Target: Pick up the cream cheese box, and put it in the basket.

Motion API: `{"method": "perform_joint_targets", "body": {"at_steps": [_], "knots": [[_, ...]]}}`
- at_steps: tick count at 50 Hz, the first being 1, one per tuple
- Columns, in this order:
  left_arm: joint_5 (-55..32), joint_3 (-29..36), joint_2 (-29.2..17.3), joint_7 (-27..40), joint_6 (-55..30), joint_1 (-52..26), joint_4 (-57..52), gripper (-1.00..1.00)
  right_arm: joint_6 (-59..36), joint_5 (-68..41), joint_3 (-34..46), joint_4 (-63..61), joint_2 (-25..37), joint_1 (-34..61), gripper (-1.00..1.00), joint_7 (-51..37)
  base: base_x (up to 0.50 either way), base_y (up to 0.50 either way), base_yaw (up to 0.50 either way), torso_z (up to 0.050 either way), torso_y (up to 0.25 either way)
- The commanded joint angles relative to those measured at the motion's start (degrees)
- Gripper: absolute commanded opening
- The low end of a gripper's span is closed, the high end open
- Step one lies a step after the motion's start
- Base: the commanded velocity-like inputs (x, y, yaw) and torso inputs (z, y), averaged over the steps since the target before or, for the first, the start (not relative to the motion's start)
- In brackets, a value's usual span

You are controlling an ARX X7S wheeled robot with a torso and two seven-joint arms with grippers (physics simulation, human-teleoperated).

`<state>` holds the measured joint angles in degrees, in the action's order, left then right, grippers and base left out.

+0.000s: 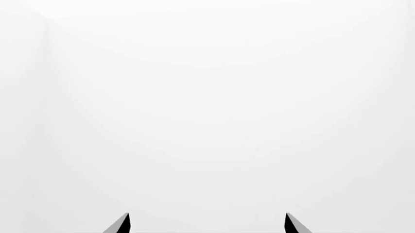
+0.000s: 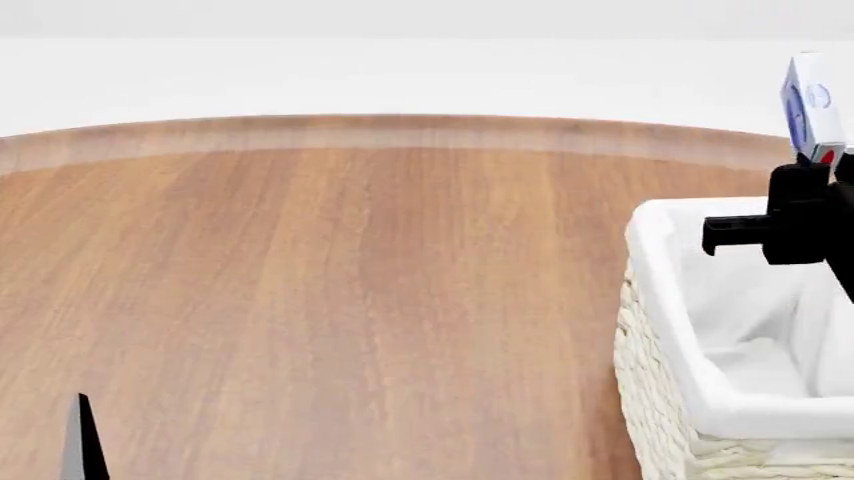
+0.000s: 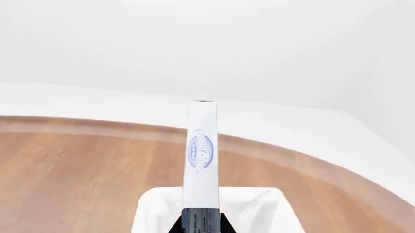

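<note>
L tool point(image 1: 207, 224): only two dark finger tips show in the L wrist view, set well apart w/ nothing between them, so it reads as open and empty. It faces blank white background. In the head view one finger tip shows low at the L, above the wooden counter point(image 2: 334, 300).

R tool point(image 2: 817, 160): closed on the cream cheese box point(image 2: 811, 108), gripping its lower end. Box stands upright, clear of the counter. In the R wrist view the box rises edge-on from between the fingers, blue oval mark facing the camera.

Handling, judged: box is thin, flat carton, prob. light. Broad faces look smooth, so it may slip or pivot if grip is loose. Carton walls could dent under excess force. Best hold is across the thin dimension, pads flat on the two broad faces, as it seems held now.

Position: box is held above the far part of the basket point(image 2: 667, 330), at the R edge of the head view. Basket sits on the counter, white liner over the rim; what shows of its interior is empty
</note>
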<state>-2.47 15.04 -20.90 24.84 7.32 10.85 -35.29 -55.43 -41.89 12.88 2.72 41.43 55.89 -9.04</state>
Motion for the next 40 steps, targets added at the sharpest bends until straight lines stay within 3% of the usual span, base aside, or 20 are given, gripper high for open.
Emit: {"method": "perform_joint_targets", "body": {"at_steps": [1, 5, 40], "knots": [[-0.31, -0.09, -0.26, 0.21, -0.03, -0.08, -0.15, 1.0, -11.88, 0.61, 9.85, 11.38, 1.91, 14.02, -1.0, 12.12, 0.0, 0.0, 0.0, 0.0, 0.0], [-0.41, 0.08, -0.31, 0.22, -0.17, 0.02, -0.34, 1.0, -14.37, 2.55, 16.17, 14.98, 1.49, 18.65, -1.0, 17.25, 0.0, 0.0, 0.0, 0.0, 0.0], [-0.82, 0.69, -0.76, 0.54, -0.62, -0.56, -0.21, 1.0, -23.81, 5.01, 24.16, 30.75, -1.56, 27.1, -1.0, 22.2, 0.0, 0.0, 0.0, 0.0, 0.001]]}}
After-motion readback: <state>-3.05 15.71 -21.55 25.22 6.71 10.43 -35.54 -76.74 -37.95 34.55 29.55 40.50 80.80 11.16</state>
